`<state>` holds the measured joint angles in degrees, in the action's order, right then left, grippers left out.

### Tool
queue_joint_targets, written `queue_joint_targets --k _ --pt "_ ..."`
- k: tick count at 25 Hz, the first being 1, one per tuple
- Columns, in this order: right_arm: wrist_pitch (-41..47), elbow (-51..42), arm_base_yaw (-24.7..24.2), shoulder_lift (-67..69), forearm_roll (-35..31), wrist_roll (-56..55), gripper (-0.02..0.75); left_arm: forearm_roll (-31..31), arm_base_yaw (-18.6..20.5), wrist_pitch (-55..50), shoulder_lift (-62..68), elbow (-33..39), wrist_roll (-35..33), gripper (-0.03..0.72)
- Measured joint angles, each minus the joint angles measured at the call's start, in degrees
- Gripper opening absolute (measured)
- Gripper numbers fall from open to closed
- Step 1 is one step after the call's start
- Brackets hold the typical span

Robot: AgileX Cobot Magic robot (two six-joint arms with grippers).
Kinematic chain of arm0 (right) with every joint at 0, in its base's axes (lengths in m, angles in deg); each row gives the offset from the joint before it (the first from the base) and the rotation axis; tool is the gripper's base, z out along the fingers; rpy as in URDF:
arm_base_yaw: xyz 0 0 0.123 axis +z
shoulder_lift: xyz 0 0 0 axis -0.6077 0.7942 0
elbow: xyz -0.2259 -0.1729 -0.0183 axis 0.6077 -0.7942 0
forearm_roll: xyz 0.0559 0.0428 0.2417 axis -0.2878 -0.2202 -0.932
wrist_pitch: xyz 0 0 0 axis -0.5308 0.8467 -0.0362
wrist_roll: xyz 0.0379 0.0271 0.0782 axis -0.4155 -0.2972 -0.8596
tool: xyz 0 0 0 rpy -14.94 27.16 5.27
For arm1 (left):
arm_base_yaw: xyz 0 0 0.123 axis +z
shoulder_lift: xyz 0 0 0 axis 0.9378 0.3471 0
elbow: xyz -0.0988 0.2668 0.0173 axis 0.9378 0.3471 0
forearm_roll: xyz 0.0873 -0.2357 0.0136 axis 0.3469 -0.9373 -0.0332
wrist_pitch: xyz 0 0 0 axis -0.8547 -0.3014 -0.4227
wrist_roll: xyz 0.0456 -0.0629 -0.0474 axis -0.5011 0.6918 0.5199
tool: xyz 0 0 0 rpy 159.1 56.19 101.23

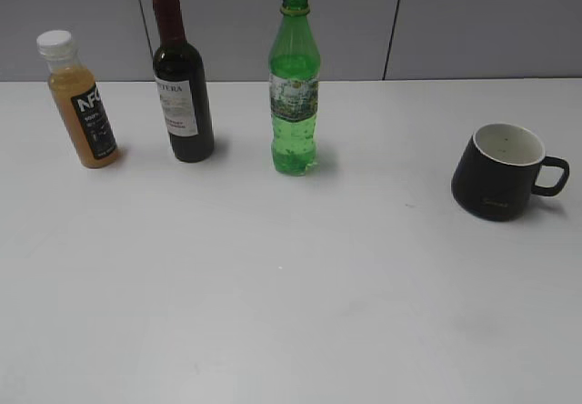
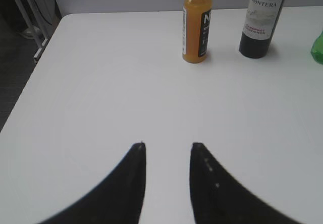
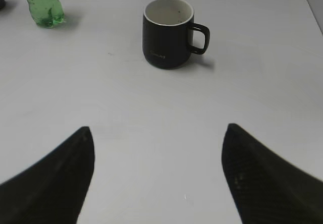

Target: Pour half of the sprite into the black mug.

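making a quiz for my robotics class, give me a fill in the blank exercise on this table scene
1. The sprite bottle stands directly beside the ____ bottle, on the mug's side of it.
2. The black mug is ____ inside.
3. The orange juice bottle has a ____ cap.
4. Neither the left gripper nor the right gripper holds anything; both are ____.

Missing words: wine; white; white; open
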<state>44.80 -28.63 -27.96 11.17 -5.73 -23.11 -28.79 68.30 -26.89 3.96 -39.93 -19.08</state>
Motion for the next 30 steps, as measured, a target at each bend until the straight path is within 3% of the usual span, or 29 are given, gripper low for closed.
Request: queue_joint_targets --k 12,20,30 --pt "-0.57 0.29 0.0 0.0 0.0 0.0 0.593 0.0 0.0 0.0 0.0 0.0 0.0 0.238" --pt "-12.32 1.48 0.0 0.63 1.05 0.13 0.593 0.0 0.0 0.0 0.0 0.0 0.0 0.238" --pt "-25.84 -0.79 0.0 10.84 1.88 0.13 0.593 0.0 0.0 0.0 0.0 0.0 0.0 0.238"
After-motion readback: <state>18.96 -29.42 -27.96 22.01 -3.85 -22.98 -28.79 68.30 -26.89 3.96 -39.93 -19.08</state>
